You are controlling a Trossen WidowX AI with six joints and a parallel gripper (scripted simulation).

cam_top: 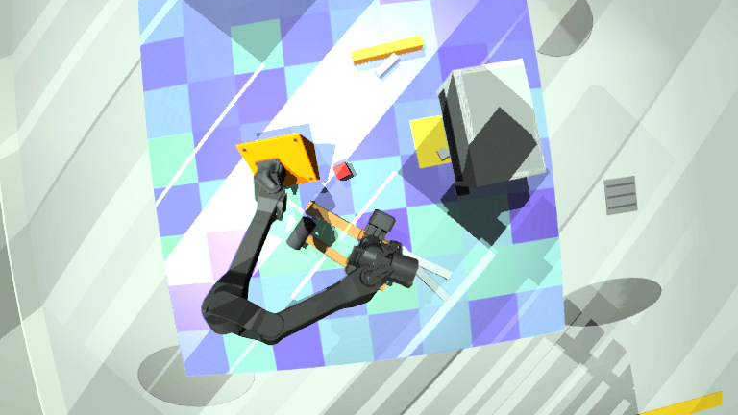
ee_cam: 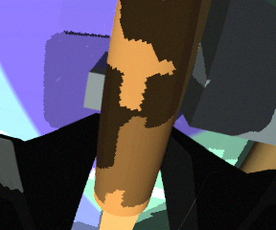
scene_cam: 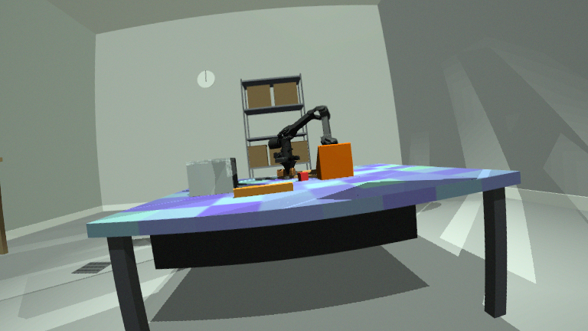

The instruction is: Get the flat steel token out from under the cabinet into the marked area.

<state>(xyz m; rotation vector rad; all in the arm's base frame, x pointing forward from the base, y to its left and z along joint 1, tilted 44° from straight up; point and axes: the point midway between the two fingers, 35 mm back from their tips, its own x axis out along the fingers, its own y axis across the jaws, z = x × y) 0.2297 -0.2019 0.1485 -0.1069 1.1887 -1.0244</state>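
Note:
The grey token [cam_top: 443, 154] lies on the yellow marked area [cam_top: 423, 141], at its cabinet side, close to the vented front of the cabinet [cam_top: 498, 116] [scene_cam: 210, 178]. Whether it touches the cabinet I cannot tell. My gripper [scene_cam: 287, 172] [ee_cam: 131, 126] is shut on a round wooden handle [ee_cam: 143, 139] [cam_top: 334, 220], low over the table in front of the cabinet, off to one side of the marked area. Pale grey bars [cam_top: 436, 268] stick out beyond the wrist; which tool they belong to is partly hidden. The fingertips are hidden under the wrist in the top view.
A mallet with a dark head [cam_top: 301, 233] and wooden handle lies beside the held tool. A red cube [cam_top: 342, 171] [scene_cam: 302, 175] stands near an orange wedge-shaped block [cam_top: 288, 152] [scene_cam: 335, 162]. A yellow-orange bar [cam_top: 387, 50] [scene_cam: 263, 189] and small white block [cam_top: 387, 65] lie farther off.

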